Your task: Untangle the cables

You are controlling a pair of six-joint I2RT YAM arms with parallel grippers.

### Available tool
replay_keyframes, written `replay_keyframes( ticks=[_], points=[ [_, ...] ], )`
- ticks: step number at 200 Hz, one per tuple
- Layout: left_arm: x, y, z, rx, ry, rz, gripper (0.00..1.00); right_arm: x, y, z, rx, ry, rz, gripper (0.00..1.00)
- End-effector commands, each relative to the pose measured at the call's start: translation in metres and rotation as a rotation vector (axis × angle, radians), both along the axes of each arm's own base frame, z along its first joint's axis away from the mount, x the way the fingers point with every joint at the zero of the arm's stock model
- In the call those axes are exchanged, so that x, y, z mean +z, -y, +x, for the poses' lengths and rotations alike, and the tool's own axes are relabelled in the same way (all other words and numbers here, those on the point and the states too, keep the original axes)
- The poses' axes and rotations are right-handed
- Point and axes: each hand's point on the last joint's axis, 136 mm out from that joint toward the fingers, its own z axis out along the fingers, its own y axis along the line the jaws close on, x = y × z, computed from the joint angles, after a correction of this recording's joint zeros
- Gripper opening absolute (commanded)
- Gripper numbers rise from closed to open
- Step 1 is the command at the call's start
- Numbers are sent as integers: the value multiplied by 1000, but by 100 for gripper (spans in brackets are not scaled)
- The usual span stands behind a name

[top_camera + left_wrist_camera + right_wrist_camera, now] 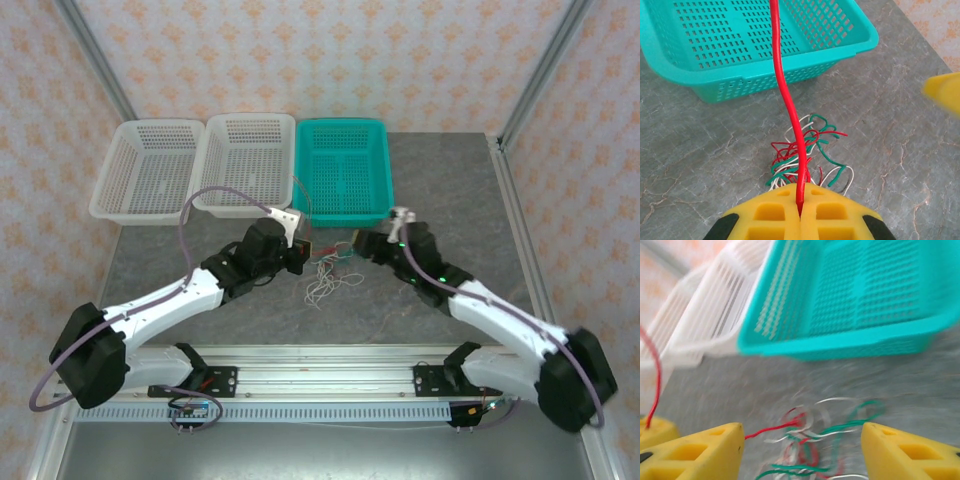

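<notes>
Left pincer (800, 207): pressed together on the red cable (784, 95), probably to draw it free of the knot.
Cables (807, 150): heaped on the surface (900, 150), near the teal basket (740, 74).
Right pincer (802, 442): spread over the heap, seemingly ready to steady it.

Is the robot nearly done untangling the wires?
Not nearly. Done: nothing looks pulled free yet. In hand: the left fingers are shut on one red cable. Left: red, green and white cables lie knotted together on the table, with the right fingers open beside them.
</notes>
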Motion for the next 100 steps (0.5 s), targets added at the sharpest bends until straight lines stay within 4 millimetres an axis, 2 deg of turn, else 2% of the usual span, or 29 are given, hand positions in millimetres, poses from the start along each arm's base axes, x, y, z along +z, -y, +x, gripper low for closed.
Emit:
replay_keyframes(
  ticks=[1, 14, 27, 37, 62, 100],
  points=[
    [23, 1, 7, 17, 64, -7, 0, -15, -52, -1, 188, 2, -60, 65],
    [24, -1, 6, 16, 63, -5, 0, -30, -58, 14, 150, -24, -88, 65],
    [25, -3, 4, 18, 65, 1, 0, -48, -38, 36, -52, -79, -125, 65],
    [26, -5, 3, 21, 67, 4, 0, -59, -32, 43, -129, -115, -97, 65],
    [27, -8, 0, 26, 76, 3, 0, -65, -47, 46, -137, -170, 45, 64],
    [28, -4, 2, 18, 76, 2, 0, -77, -65, 42, -101, -244, 146, 58]
  ],
)
